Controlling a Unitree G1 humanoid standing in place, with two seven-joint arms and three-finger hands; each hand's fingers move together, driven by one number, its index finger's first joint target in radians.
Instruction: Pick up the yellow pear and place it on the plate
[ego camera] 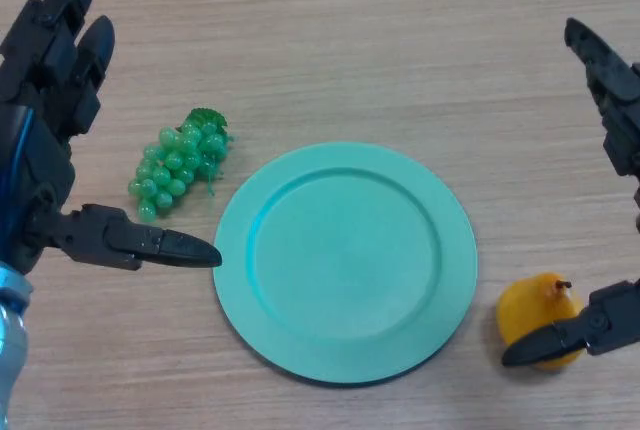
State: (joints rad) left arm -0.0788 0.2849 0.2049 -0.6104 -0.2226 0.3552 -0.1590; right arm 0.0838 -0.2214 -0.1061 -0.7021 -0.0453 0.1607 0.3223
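A yellow pear with a dark stem stands on the wooden table, just right of the round green plate. My right hand is at the right edge, open, with its fingers up and to the right of the pear and its thumb reaching in front of the pear's lower side. My left hand is at the left edge, open, with its thumb pointing toward the plate's left rim. The plate holds nothing.
A bunch of green grapes lies on the table between my left hand and the plate's upper left rim. The wooden table top fills the view.
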